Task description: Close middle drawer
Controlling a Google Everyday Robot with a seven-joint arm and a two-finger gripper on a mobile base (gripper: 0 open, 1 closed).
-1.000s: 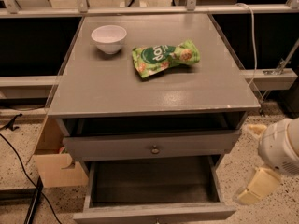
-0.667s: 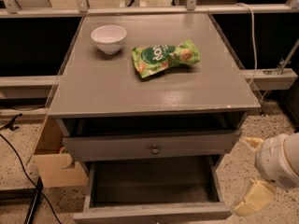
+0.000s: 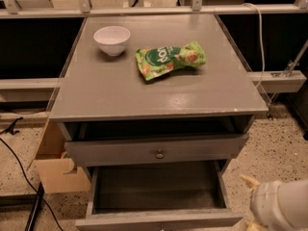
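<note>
The middle drawer [image 3: 159, 219] is pulled far out of the grey cabinet [image 3: 154, 95]. Its empty inside faces up and its flat front panel lies along the bottom edge of the camera view, with the knob cut off there. The drawer above it [image 3: 159, 150], with a small round knob, stands slightly out. My gripper [image 3: 260, 201] is at the bottom right, to the right of the open middle drawer's front corner and apart from it. It is partly cut off by the picture's edge.
A white bowl [image 3: 112, 39] and a green snack bag [image 3: 169, 59] lie on the cabinet top. A cardboard box [image 3: 55, 170] stands on the floor at the left of the cabinet, with black cables [image 3: 19, 172] beside it. Rails run behind the cabinet.
My gripper has moved down. The drawers, bowl and bag have not moved.
</note>
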